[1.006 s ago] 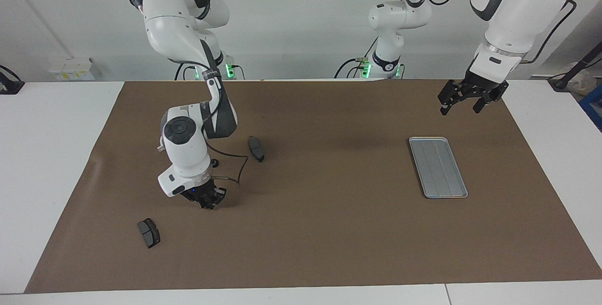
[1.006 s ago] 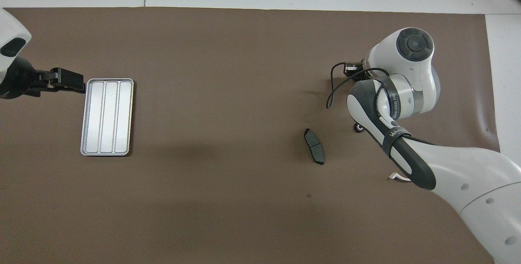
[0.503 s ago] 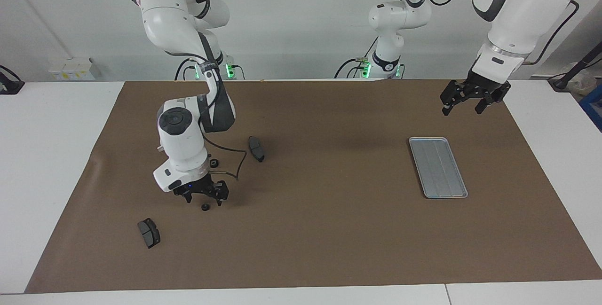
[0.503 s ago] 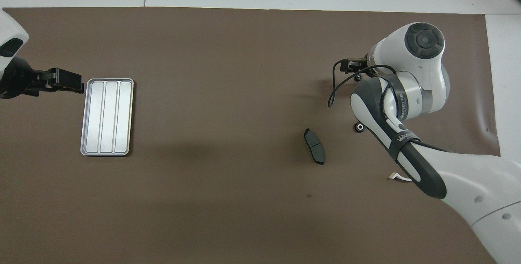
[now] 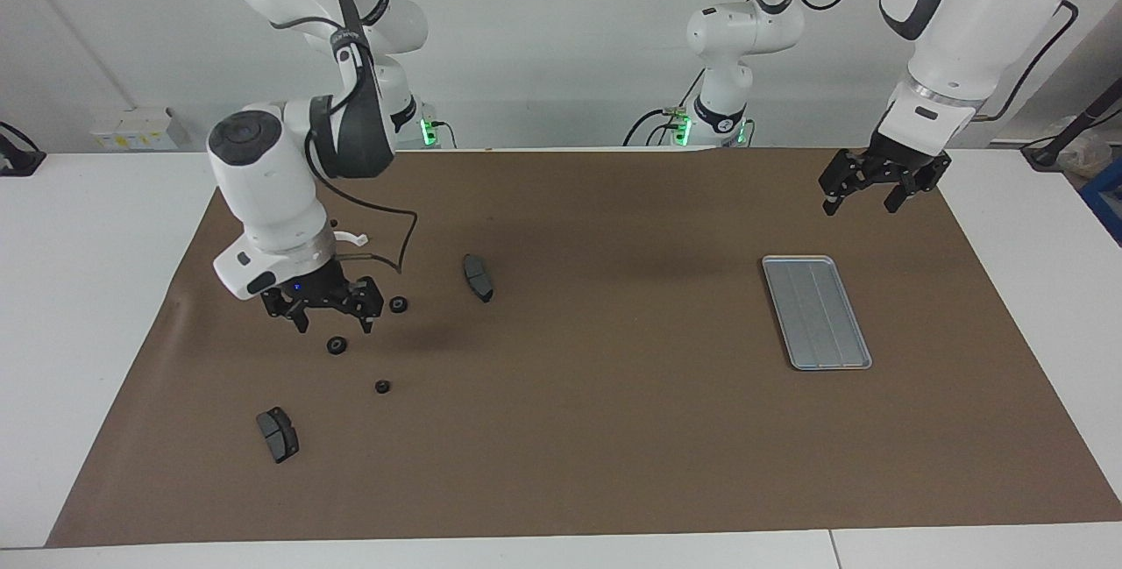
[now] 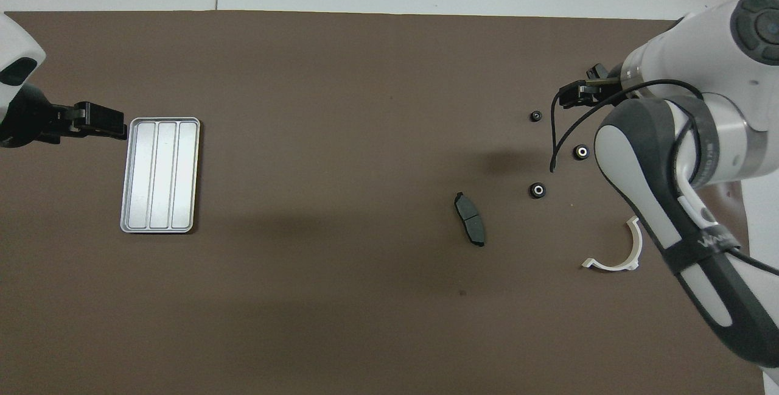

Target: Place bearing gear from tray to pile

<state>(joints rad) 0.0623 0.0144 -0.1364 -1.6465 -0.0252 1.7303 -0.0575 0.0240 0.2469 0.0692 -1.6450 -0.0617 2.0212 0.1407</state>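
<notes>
Brown mat (image 5: 614, 429): covers the table under every part.
Right gripper (image 5: 333, 313): raised over the pile at the right arm's end, fingers spread, holding nothing.
Left gripper (image 5: 866, 192): waits in the air beside the tray, jaws apart, empty.
Tray (image 5: 816, 312): bare, at the left arm's end.
Brake pads (image 5: 478, 277) (image 5: 277, 434): apart on the mat.
White bracket (image 6: 614, 251): nearest the robots.
Bearing gears (image 5: 381, 387) (image 5: 337, 345) (image 5: 398, 304): three, lying loose among the pile.
</notes>
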